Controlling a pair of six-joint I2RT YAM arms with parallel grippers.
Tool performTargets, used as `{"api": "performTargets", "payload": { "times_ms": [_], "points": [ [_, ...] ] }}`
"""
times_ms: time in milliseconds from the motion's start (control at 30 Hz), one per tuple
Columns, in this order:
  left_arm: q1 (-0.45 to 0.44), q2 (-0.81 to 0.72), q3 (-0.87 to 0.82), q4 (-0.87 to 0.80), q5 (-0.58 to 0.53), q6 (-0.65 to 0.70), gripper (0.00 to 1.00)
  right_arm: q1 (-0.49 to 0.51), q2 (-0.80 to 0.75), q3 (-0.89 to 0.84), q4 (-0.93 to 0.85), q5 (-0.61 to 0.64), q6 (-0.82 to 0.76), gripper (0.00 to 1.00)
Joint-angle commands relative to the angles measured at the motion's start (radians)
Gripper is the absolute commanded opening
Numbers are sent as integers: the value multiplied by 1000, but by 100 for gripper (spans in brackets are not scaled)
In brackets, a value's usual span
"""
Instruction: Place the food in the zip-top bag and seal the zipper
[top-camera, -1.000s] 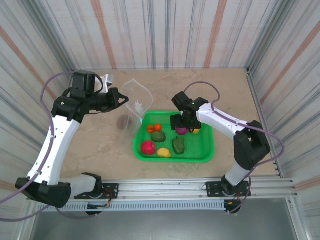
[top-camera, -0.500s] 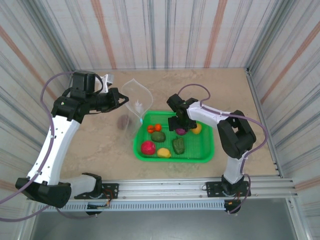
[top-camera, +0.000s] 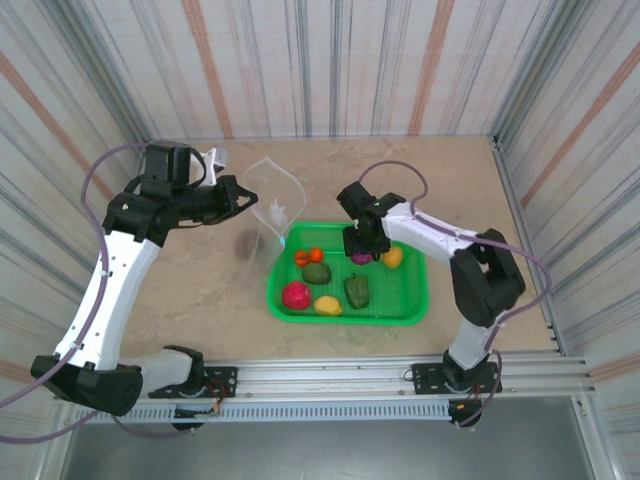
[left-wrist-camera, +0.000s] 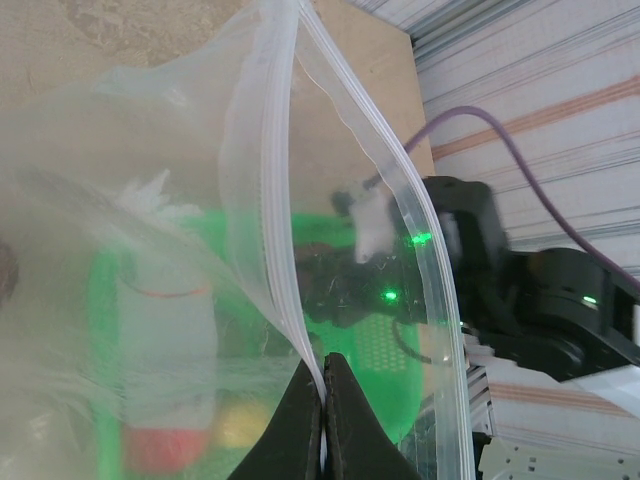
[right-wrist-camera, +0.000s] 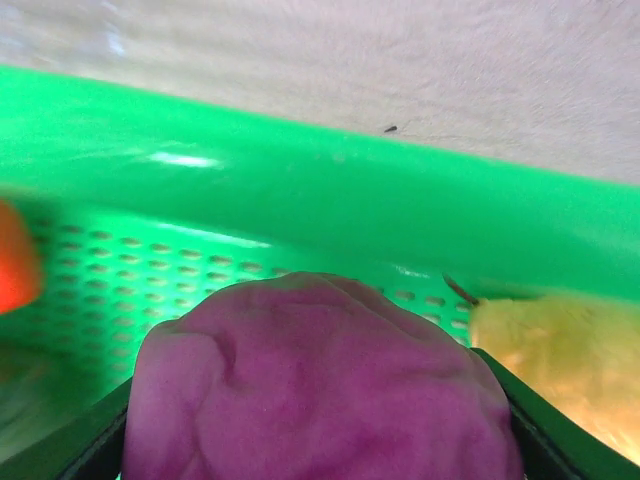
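The clear zip-top bag (top-camera: 272, 205) stands with its mouth spread, left of the green basket (top-camera: 415, 300). My left gripper (top-camera: 243, 197) is shut on its zipper (left-wrist-camera: 270, 200), the pale rim strip pinched between the black fingertips (left-wrist-camera: 300, 420). My right gripper (top-camera: 362, 255) is down in the basket's far side, with a purple food piece (right-wrist-camera: 320, 380) between its fingers, which press against both its sides. Other food lies in the basket: red (top-camera: 296, 295), yellow (top-camera: 327, 305), two green (top-camera: 357, 291), orange (top-camera: 308, 256). A dark red piece (top-camera: 246, 243) lies by the bag's foot.
A yellow piece (right-wrist-camera: 560, 360) lies just right of the purple one, against the basket's far wall (right-wrist-camera: 300, 190). Striped walls close in the table on three sides. Bare tabletop (top-camera: 450, 180) lies behind the basket.
The right gripper's jaws have narrowed around the purple piece, and its wrist shifted slightly within the basket. The left arm and the bag have not moved.
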Motion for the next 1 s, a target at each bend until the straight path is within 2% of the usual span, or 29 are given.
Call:
{"api": "performTargets", "payload": {
  "times_ms": [0,167,333,500,667,833,967],
  "points": [
    [-9,-8,13,6,20,11,0,-5,-161,25,-62,-36,28,48],
    [-9,-4,29,8,42,13,0,-5,-298,141,-141,-107,17,49],
    [-10,-4,38,8,55,15,0,2,-338,341,-190,-203,14,50],
    [-22,-3,38,9,58,25,0,43,-241,619,-249,-281,13,51],
    [-33,2,45,8,59,30,0,98,-97,852,-226,-384,63,51],
    [-34,-7,46,7,56,44,0,124,18,919,-161,-451,165,49],
    [-33,-14,49,7,56,44,0,153,75,919,-159,-412,230,49]
  ]
}}
